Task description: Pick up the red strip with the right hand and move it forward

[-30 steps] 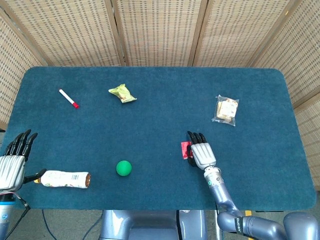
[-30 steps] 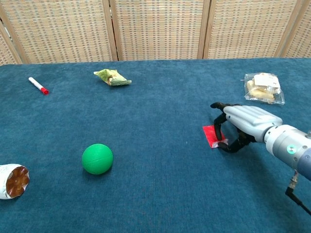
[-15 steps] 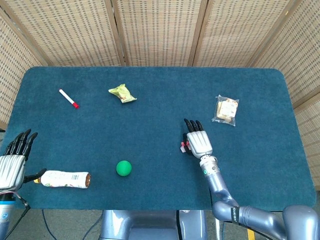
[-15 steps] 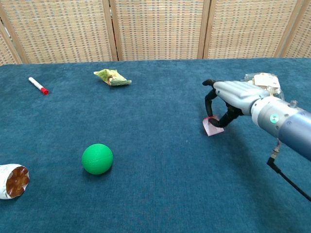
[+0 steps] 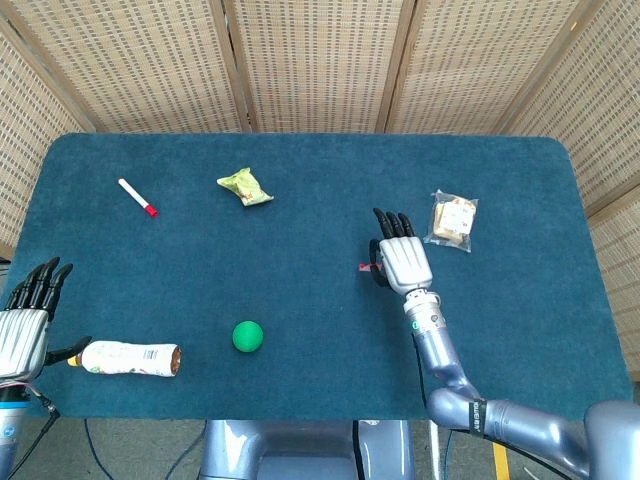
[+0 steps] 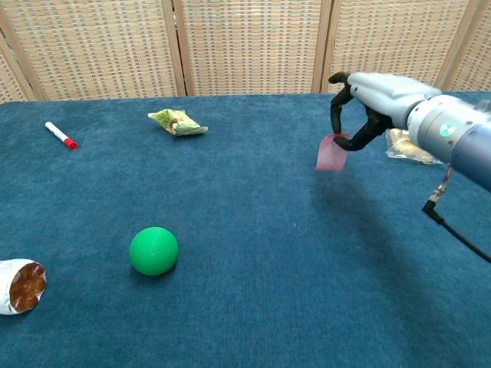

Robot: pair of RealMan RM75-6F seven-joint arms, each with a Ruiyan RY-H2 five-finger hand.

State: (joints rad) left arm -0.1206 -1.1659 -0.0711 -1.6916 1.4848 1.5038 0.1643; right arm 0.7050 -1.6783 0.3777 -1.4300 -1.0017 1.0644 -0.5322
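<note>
The red strip (image 6: 331,152) hangs in the air, pinched by my right hand (image 6: 367,104) well above the blue table. From the head view only a sliver of the red strip (image 5: 367,267) shows at the left side of my right hand (image 5: 399,263). My left hand (image 5: 26,325) stays at the table's near left corner with fingers spread, holding nothing; the chest view does not show it.
A green ball (image 6: 153,250) lies near the front centre and a white bottle (image 5: 128,358) at the front left. A marker (image 5: 137,197) and a green packet (image 5: 245,186) sit at the back left. A clear snack bag (image 5: 453,220) lies just right of my right hand.
My right hand has lifted the red strip off the table and carried it upward and forward. The left hand has stayed put.
</note>
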